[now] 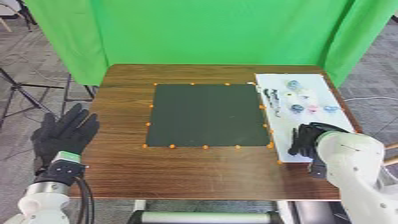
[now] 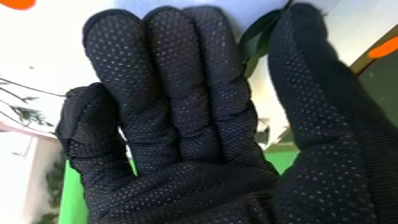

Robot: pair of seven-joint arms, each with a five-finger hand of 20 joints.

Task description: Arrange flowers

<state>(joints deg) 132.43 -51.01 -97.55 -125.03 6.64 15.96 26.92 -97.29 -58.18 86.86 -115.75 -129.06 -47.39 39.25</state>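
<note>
My right hand (image 1: 306, 139) is over the near end of a white board (image 1: 281, 131) at the table's right. Small blue (image 1: 293, 84), white (image 1: 305, 94), pink (image 1: 313, 108) and pale blue (image 1: 331, 109) flowers lie farther back on the board, with dark green sprigs (image 1: 274, 102) along its left side. In the right wrist view the fingers of my right hand (image 2: 182, 120) are straight, the thumb apart. A dark green leaf (image 2: 257, 39) shows behind the gap between them; whether it touches the glove is unclear. My left hand (image 1: 67, 134) is open beyond the table's left edge.
A black mat (image 1: 206, 115) lies mid-table, with orange markers around its edges. The brown table (image 1: 187, 175) extends in front of it. A green curtain (image 1: 213, 35) hangs behind the table, and a tripod (image 1: 19, 90) stands on the left.
</note>
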